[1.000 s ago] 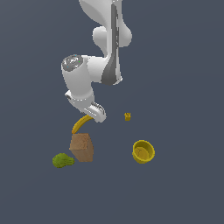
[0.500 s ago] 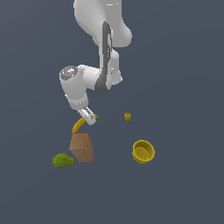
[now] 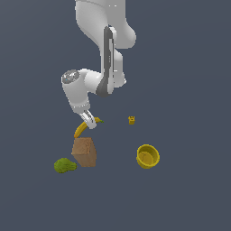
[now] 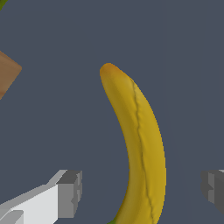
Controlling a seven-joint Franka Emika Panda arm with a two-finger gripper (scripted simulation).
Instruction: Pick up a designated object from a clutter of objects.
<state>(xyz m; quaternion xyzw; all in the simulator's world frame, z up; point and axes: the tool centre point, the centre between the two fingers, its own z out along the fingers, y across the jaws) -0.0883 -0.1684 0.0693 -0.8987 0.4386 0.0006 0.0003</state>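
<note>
Yellow banana between spread fingers

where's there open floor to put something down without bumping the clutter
Bare stretch between the brown box and the yellow bowl, below the tiny yellow block. Crowded on the exterior view's left: banana, claw, box and green item bunch together.

We observe flat, even illumination in both views; the dark slate ground carries no cast shadows. The white arm shows soft shading, brighter on its upper surfaces, without harsh glare. The exterior view is low in resolution, with soft edges. In the wrist view the banana is sharp, brighter on one flank; we see no edge distortion.
</note>
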